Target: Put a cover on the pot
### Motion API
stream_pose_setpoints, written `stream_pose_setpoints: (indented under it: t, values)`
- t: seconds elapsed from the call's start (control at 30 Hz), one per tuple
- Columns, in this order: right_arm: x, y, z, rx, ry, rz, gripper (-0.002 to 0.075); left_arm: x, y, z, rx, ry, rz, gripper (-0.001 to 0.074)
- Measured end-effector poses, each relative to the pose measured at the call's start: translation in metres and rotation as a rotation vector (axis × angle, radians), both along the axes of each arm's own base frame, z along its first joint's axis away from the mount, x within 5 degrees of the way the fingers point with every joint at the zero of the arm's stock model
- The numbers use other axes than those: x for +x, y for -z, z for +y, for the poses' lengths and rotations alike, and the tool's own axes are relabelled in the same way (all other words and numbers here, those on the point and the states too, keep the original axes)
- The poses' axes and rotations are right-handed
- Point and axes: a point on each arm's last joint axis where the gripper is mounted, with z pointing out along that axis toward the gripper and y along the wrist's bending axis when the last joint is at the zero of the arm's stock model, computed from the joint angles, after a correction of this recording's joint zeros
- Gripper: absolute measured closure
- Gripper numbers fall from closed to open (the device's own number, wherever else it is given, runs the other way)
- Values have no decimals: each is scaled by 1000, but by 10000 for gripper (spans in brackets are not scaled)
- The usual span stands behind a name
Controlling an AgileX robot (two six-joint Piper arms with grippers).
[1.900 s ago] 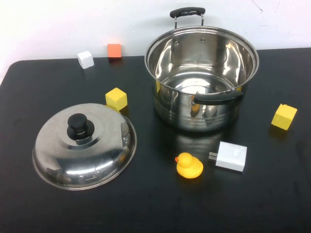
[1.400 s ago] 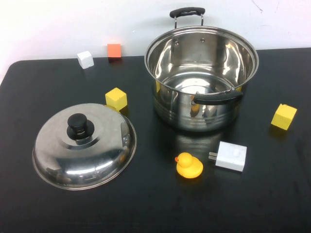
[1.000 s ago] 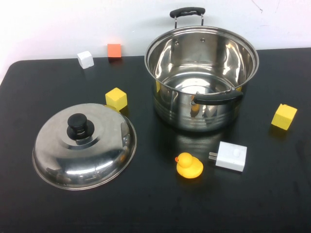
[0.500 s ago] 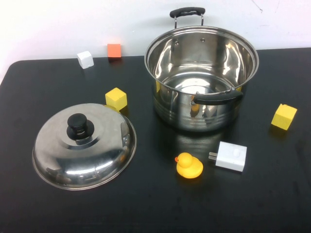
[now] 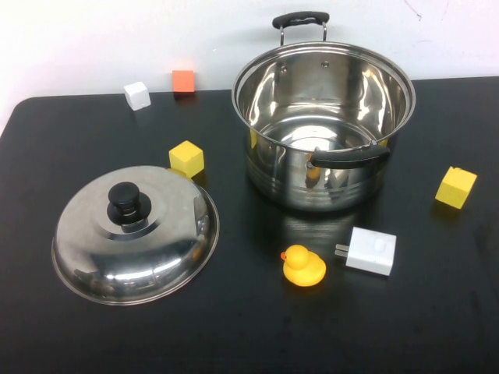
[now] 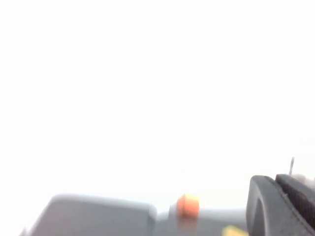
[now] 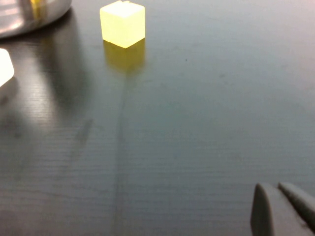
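The pot (image 5: 323, 128) stands open and empty at the back right of the black table (image 5: 249, 327). Its lower wall also shows in the right wrist view (image 7: 29, 14). The domed steel lid (image 5: 168, 241) with a black knob (image 5: 126, 199) lies on the table at the front left, apart from the pot. Neither arm shows in the high view. My left gripper (image 6: 274, 196) is shut and empty, raised and facing the white wall. My right gripper (image 7: 278, 196) is shut and empty, raised over bare table to the right of the pot.
A yellow duck (image 5: 302, 266) and a white adapter (image 5: 370, 250) lie in front of the pot. One yellow cube (image 5: 186, 158) sits between lid and pot, another (image 5: 456, 186) at the right, also in the right wrist view (image 7: 123, 22). A white cube (image 5: 137, 95) and an orange cube (image 5: 183, 81) sit at the back left.
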Motion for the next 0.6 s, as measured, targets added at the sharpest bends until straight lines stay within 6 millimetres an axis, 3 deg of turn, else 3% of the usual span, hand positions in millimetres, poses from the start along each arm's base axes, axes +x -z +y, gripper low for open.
stream_pose_setpoints:
  t: [0.17,0.37,0.5,0.6]
  values:
    - [0,0,0,0,0,0,728,-8,-19,2,-22,-15,-227,736]
    - [0,0,0,0,0,0,728,-13,-26,3,-57,-8,-320,736]
    - [0,0,0,0,0,0,728,-11,-25,1,-47,14,-254,736]
    - [0,0,0,0,0,0,728,-13,-45,0,-30,20,-123,736]
